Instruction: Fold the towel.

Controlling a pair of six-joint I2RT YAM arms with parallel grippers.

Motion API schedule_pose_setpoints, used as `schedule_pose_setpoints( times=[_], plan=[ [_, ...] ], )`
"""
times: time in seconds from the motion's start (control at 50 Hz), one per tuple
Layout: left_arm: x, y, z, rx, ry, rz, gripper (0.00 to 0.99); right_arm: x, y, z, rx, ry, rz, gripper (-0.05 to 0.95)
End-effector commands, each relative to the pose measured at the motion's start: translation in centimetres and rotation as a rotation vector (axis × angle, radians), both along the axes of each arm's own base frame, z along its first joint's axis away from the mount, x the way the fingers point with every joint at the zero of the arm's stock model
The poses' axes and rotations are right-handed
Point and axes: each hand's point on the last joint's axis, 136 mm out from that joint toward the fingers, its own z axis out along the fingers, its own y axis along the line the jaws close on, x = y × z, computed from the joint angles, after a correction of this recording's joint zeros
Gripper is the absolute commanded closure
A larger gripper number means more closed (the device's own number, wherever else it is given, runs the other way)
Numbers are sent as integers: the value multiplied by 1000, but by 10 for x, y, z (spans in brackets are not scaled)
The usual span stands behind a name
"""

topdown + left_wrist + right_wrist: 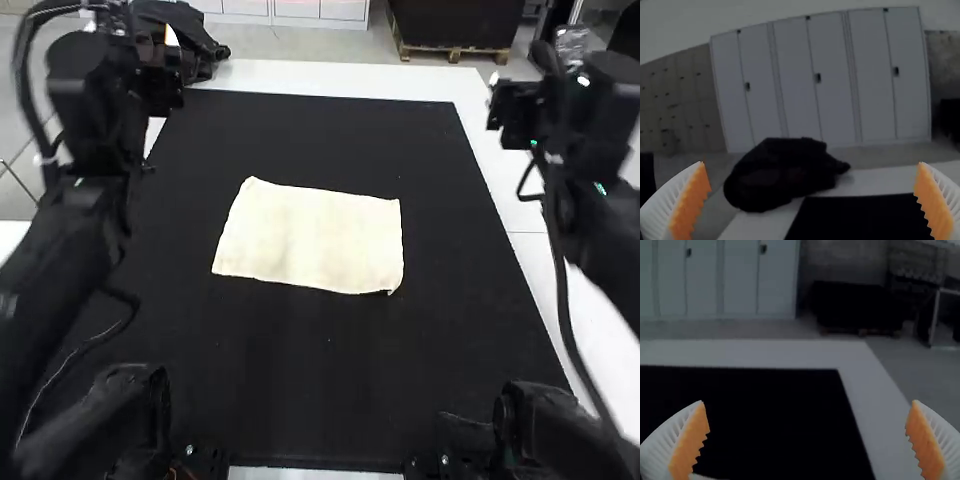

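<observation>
Towel [310, 235] lies flat on the black mat [320, 390] atop the bench [340, 80], roughly rectangular, near right corner slightly pointed. Left tool [160, 90]: fingers wide apart, gripping nothing. Right tool [515, 115]: likewise wide, nothing held. Both stand well apart from the towel.

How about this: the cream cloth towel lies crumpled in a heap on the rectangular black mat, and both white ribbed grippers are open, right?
The heap is wrong: in the high view, the towel lies flat on the black mat. The left gripper and right gripper are open.
</observation>
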Motion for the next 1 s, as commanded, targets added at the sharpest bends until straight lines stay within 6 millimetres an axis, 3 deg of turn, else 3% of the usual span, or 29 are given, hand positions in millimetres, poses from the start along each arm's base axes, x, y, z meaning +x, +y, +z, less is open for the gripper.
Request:
schedule_pose_setpoints(
  times=[0.0, 0.12, 0.24, 0.36, 0.52, 0.58, 0.66, 0.78, 0.98],
  plan=[
    [20, 7, -8, -24, 46, 20, 41, 28, -3, -38, 85, 132, -32, -8],
    [45, 14, -53, -38, 194, 56, 41, 47, -7, -109, 76, 338, -61, -7],
    [59, 13, -103, -37, 358, 52, 41, 48, -5, -171, 55, 501, -49, -7],
    [67, 6, -146, -45, 497, 4, 38, 48, -5, -199, 35, 548, -46, -7],
    [74, -9, -184, -60, 611, -83, 38, 51, -6, -198, 12, 508, -65, -8],
    [76, -13, -199, -71, 658, -112, 38, 52, 4, -197, -25, 505, -22, -8],
    [79, -18, -214, -90, 706, -156, 38, 54, 34, -196, -26, 505, 102, -7],
    [83, -17, -226, -110, 737, -177, 38, 51, 59, -197, -59, 526, 185, -7],
    [96, -21, -240, -127, 769, -213, 38, 53, 66, -196, -24, 524, 171, -10]
  ],
)
